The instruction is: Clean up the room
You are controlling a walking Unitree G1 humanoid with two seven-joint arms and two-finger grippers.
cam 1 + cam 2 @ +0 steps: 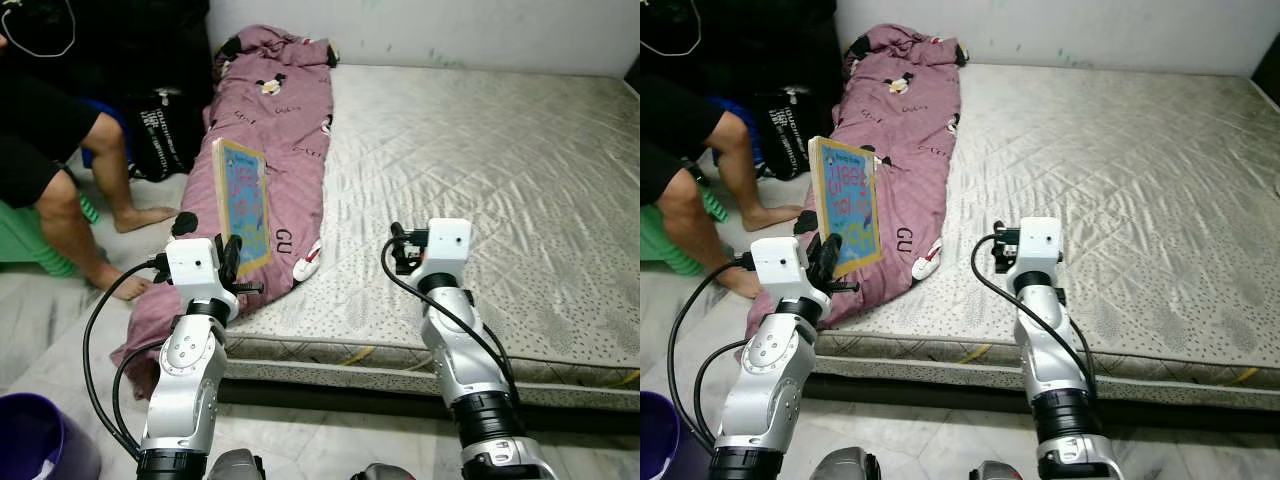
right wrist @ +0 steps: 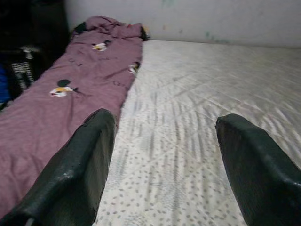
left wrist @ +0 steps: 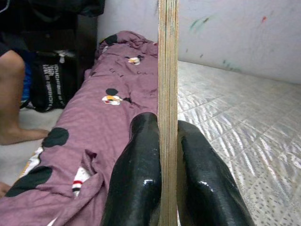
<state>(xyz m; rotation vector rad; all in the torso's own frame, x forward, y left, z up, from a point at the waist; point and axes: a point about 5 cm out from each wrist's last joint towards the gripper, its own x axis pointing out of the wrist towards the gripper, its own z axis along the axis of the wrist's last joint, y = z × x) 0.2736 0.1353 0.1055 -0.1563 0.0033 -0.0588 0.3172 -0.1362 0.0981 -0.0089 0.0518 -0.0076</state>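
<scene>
Purple cartoon-print blanket (image 1: 262, 150) lies along the left edge of a bare quilted mattress (image 1: 480, 170). In the head views, the left gripper (image 1: 232, 262) holds a thin picture book (image 1: 243, 203) upright above the blanket; the right gripper (image 1: 400, 248) hovers over the mattress edge. A person's bare leg (image 1: 75, 220) rests on the floor beside a black bag (image 1: 160, 135). The left wrist view shows both fingers (image 3: 136, 179) pressed against the book's edge. The right wrist view shows its fingers (image 2: 75, 174) spread wide, grasping nothing.
</scene>
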